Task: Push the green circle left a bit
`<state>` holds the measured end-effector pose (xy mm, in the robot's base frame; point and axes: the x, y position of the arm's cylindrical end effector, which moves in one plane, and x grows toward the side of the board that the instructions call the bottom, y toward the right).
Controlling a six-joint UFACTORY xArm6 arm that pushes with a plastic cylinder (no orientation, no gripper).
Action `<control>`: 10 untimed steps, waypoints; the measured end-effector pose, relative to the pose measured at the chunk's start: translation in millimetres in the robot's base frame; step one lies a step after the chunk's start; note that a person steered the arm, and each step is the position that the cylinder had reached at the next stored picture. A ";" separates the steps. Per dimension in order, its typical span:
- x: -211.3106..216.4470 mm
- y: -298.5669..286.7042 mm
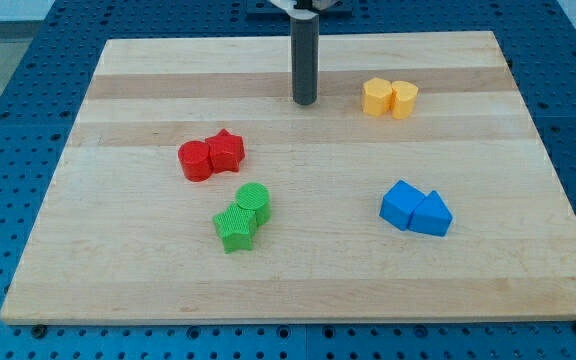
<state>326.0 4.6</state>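
The green circle point(253, 199) lies below the board's middle, touching a green star-like block point(234, 228) at its lower left. My tip point(304, 102) is near the view's top centre, well above and a little to the right of the green circle, touching no block. The rod stands upright above my tip.
A red circle point(195, 160) and a red star point(226, 151) touch each other left of centre. Two yellow blocks point(389, 98) sit at the upper right. A blue cube point(401, 204) and a blue triangle point(432, 214) sit at the right. The wooden board point(488, 280) ends on all sides.
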 end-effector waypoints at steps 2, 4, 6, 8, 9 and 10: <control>25.1 0.0; 72.9 0.0; 95.5 0.0; 167.8 7.6; 195.9 7.6; 218.5 7.6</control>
<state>544.5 12.2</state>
